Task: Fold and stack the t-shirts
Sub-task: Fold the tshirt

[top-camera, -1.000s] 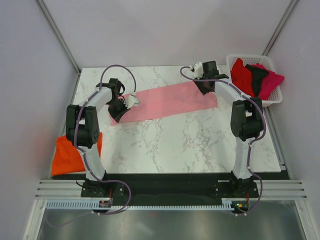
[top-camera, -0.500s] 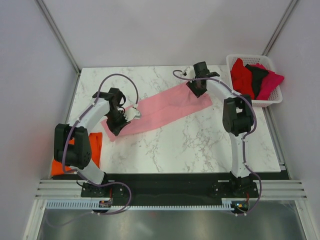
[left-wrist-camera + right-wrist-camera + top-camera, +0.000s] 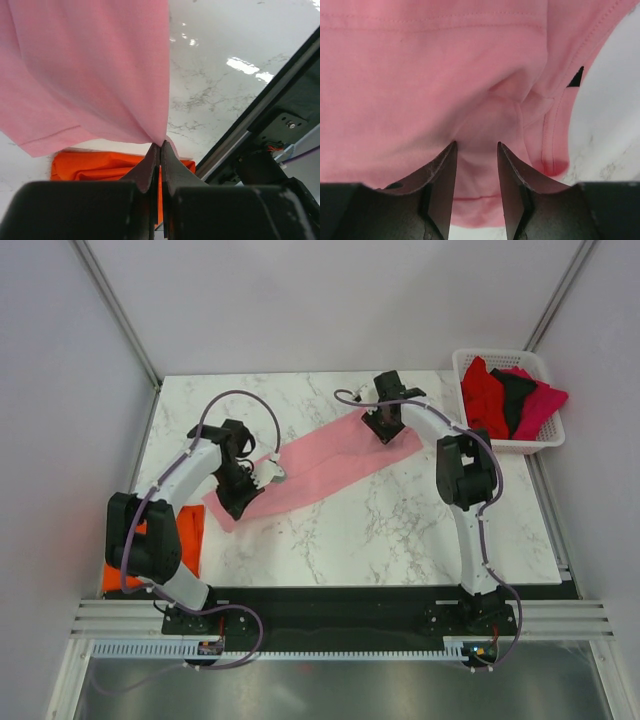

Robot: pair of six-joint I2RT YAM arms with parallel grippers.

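While both arms reach over the marble table (image 3: pixel 400 530), a light pink t-shirt (image 3: pixel 325 462) lies as a long, smooth band slanting from 8 o'clock to 2 o'clock. The left gripper (image 3: pixel 160 146) pinches a corner at the band's 8 o'clock end, its fingers pressed tight together. The right gripper (image 3: pixel 476 150), at the 2 o'clock end, holds nothing, its narrowly parted fingers just over the cloth. An orange t-shirt (image 3: pixel 150 545) lies at the table's 8 o'clock edge.

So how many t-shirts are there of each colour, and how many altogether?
Light pink t-shirt: 1
Orange t-shirt: 1
Red t-shirt: 1
Black t-shirt: 1
Magenta t-shirt: 1
Total: 5 visible; the heap in the basket could hide more.
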